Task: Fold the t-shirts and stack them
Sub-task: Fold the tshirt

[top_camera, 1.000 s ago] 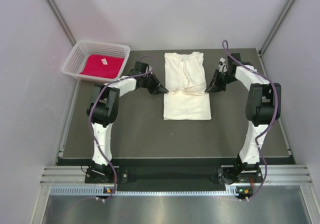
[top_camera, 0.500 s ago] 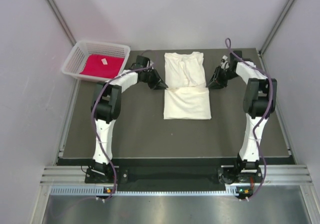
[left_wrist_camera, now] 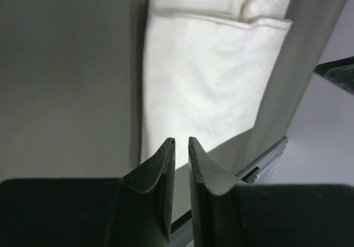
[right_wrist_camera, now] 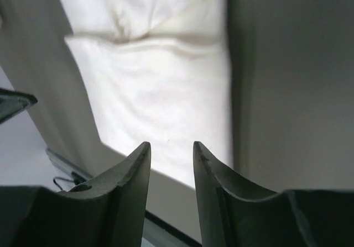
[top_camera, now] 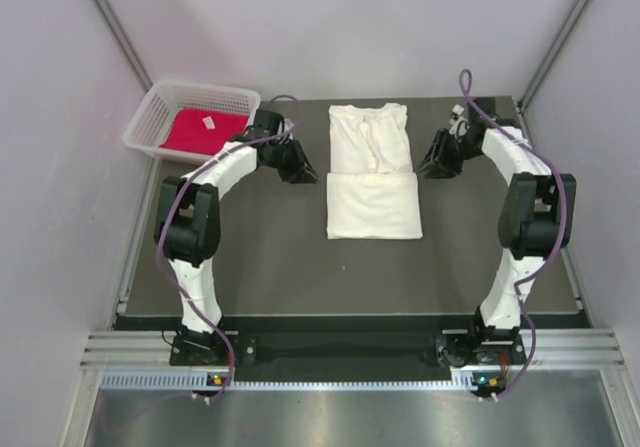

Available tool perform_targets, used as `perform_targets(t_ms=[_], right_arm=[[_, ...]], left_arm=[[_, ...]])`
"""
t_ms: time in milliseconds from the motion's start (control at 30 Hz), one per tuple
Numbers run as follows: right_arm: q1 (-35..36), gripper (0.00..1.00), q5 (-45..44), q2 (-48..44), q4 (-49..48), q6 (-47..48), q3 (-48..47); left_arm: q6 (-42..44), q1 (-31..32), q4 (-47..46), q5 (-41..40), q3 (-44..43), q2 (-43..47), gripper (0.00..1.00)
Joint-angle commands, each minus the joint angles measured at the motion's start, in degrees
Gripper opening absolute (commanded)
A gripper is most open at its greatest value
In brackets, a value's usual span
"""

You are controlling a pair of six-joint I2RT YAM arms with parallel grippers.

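Note:
The cream-white t-shirt (top_camera: 371,172) lies flat in the middle of the dark mat, its lower part folded up over the body. Its folded half also fills the left wrist view (left_wrist_camera: 204,75) and the right wrist view (right_wrist_camera: 160,92). My left gripper (top_camera: 306,175) hovers just off the shirt's left edge; its jaws (left_wrist_camera: 181,142) stand a narrow gap apart, with nothing in them. My right gripper (top_camera: 427,169) is beside the shirt's right edge, open (right_wrist_camera: 170,146) and empty. The red-magenta t-shirt (top_camera: 205,130), with a small white tag, lies in the basket.
A white mesh basket (top_camera: 147,119) stands at the back left corner of the dark mat (top_camera: 260,257). Pale walls close in both sides and the back. A metal rail (top_camera: 340,352) runs along the near edge by the arm bases.
Both grippers opened, let go of the cream shirt's folded edge and drew back outward from its sides. The fold now lies flat.

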State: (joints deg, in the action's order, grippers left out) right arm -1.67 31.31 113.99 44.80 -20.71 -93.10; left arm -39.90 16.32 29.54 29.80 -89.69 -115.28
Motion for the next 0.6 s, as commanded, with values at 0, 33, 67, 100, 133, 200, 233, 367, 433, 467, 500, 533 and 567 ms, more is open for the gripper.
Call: perform_targets(t_ms=[0,33,67,100,133,200,233,367,433,467,500,533,567], right_arm=[[6.58,0.36,3.23,-8.16,-5.15,-0.64,8.7],[8.6,0.35,4.28,-10.52,-7.16,-1.78,13.16],[9.66,0.34,5.07,-11.5,-8.83,-2.49,15.47],[11.06,0.33,5.95,-12.38,-10.33,-3.36,17.75],[11.69,0.32,8.04,-13.35,-13.13,-4.94,21.87],[13.61,0.26,10.08,-13.1,-14.64,-5.66,24.71],[14.15,0.23,10.96,-11.97,-14.56,-5.31,25.85],[15.64,0.11,10.79,-10.37,-14.04,-4.17,27.36],[15.21,0.11,9.31,-9.76,-13.68,-2.77,28.06],[14.95,0.11,8.51,-9.41,-13.6,-2.32,28.32],[14.25,0.11,7.81,-9.06,-13.33,-1.8,28.59],[13.98,0.11,7.19,-8.36,-13.24,-0.75,29.11],[13.63,0.11,6.93,-8.09,-13.24,-0.39,29.46]], left_arm=[[-2.02,2.4,-8.61,5.78,6.36,4.98,0.2],[-2.55,4.23,-9.84,6.66,7.41,5.16,0.18],[-3.25,5.38,-11.24,7.54,8.64,5.24,0.18],[-3.43,6.61,-11.95,7.81,9.09,5.16,0.18],[-3.6,9.15,-12.74,7.99,9.79,4.98,0.17],[-5.44,11.01,-15.73,9.04,10.85,3.76,0.17],[-6.58,12.15,-16.7,9.74,12.24,3.14,0.16],[-7.49,12.86,-17.51,9.93,14.54,0.86,0.09],[-5.46,12.43,-14.87,8.17,15.16,0.33,0.09],[-3.89,12.25,-14.43,7.91,15.51,-0.29,0.09],[-3.26,12.16,-14.25,7.99,15.95,-0.55,0.08],[-2.73,11.81,-13.55,7.82,16.65,-0.82,0.09],[-1.68,11.72,-13.54,7.82,17.0,-0.99,0.08]])
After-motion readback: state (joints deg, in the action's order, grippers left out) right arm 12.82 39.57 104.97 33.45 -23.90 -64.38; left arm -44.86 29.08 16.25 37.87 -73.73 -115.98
